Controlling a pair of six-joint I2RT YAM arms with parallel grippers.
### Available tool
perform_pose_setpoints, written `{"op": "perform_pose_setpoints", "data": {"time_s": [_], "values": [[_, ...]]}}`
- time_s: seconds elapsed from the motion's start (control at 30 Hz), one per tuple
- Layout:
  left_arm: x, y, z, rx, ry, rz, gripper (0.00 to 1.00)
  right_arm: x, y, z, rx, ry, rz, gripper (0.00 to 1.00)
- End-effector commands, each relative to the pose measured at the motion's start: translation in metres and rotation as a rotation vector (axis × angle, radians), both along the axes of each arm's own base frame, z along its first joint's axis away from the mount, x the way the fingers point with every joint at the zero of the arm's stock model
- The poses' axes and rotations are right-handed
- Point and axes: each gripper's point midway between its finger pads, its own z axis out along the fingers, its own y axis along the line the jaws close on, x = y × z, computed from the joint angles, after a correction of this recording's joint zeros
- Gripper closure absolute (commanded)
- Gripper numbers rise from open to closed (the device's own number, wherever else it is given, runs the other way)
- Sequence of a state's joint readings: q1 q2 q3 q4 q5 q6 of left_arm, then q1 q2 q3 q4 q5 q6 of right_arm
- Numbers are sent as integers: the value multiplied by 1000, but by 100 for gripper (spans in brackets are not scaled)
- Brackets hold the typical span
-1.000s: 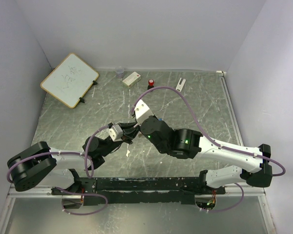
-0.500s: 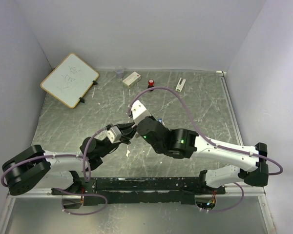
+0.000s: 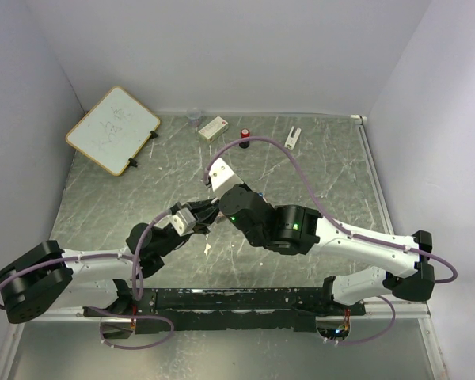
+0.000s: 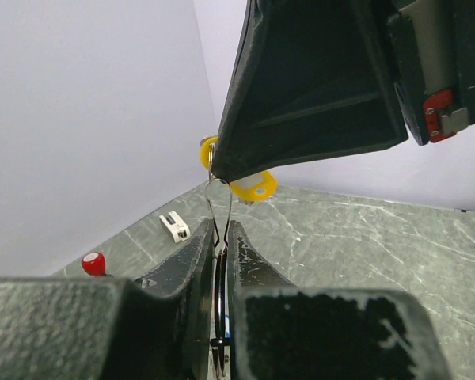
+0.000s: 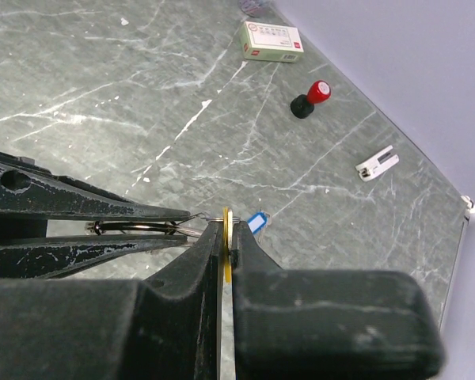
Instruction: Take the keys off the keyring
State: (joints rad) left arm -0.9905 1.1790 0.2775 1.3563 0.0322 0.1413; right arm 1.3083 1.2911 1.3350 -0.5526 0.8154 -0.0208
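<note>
My two arms meet over the middle of the table (image 3: 324,170), tips almost nose to nose. My left tool (image 4: 222,241) is pinched nearly together on the keyring (image 5: 134,228), whose thin silvery wire runs in the narrow slot between its fingers and rises out past the tips. My right tool (image 5: 227,237) is clamped on the yellow-headed key (image 4: 253,187). From my right wrist that head shows edge-on as a thin yellow strip between the pads. From my left wrist it sticks out on both sides of the dark fingertip hanging above. The wire reaches up to that yellow head, so the ring and this key are held together off the table, between the two tools.

A blue-headed key (image 5: 256,222) shows just past my right fingertips, against the stone-patterned surface. I cannot tell whether it touches the ring.

Along the far edge of the table, well apart from my tools, stand a red-capped black bottle (image 3: 245,131), a small white box (image 3: 213,127), a white clip (image 3: 293,136) and a small clear cup (image 3: 194,117). A whiteboard (image 3: 112,130) lies at the far left corner, tilted against the side wall
</note>
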Motion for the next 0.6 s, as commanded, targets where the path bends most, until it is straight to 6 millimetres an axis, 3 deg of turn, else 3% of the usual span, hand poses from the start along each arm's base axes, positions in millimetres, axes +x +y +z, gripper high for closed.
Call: {"op": "perform_pose_setpoints", "data": {"time_s": [0.0,0.27,0.43,0.57], "values": [[-15,-7,-5,40,-31,-69,93,4,-7,23,41,-48,-29,100],[-26,-14,6,35,-68,-138,93,1,-4,11,39,-22,-2,100],[-20,-14,5,12,-33,-120,89,0,-4,9,45,-17,-1,100],[-20,-13,4,9,-39,-113,91,-1,-6,9,53,-17,-3,100]]}}
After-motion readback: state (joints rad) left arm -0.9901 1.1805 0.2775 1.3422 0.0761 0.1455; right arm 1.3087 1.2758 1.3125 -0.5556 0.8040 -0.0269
